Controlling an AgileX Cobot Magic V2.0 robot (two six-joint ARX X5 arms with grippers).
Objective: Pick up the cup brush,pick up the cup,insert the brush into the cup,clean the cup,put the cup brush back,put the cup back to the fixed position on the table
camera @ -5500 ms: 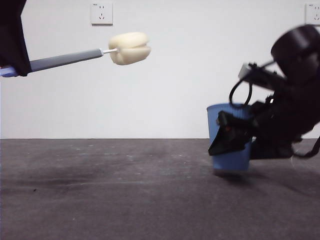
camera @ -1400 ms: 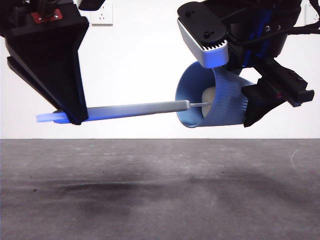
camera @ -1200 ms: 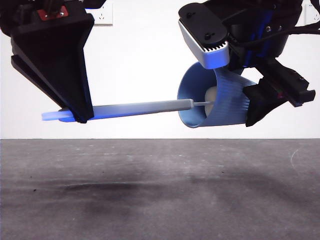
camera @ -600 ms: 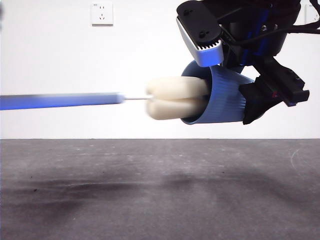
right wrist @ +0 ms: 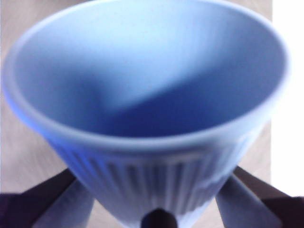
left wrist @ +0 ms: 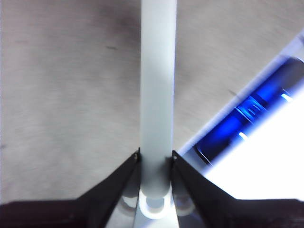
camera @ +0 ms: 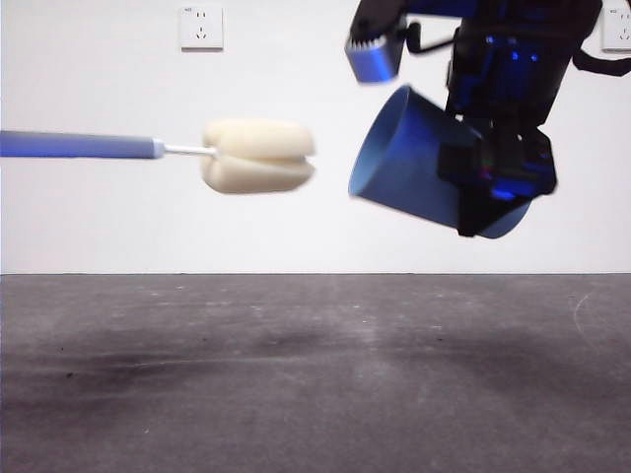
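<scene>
The brush [camera: 177,153] is held level in mid-air, well above the tabletop [camera: 296,374]. Its cream sponge head is pointed toward the cup [camera: 414,168], and a clear gap is seen between the sponge tip and the cup's rim. The grey handle is run out past the edge of the front view, so the arm carrying it is not seen there. In the left wrist view the left claw [left wrist: 155,159] is seen clamped on the brush handle [left wrist: 158,85], one black jaw pressed to each side of the shaft, with the pale looped end tucked between the jaw roots.

The cup is carried high too, beside the sponge head and clear of the tabletop. It is tipped well over, with its open mouth turned toward the brush and slightly upward, and its base lower behind. The right claw [camera: 488,187] is closed on the cup's lower body, dark and bulky in the front view, and the rest of that arm is seen rising behind the cup to the top edge. From the right wrist view the cup [right wrist: 147,109] is looked straight into: the blue interior is seen bare, the ribbed outer wall is gripped between the two jaws, and the picture is somewhat blurred.

A white wall socket [camera: 200,27] is mounted on the wall above the brush.
</scene>
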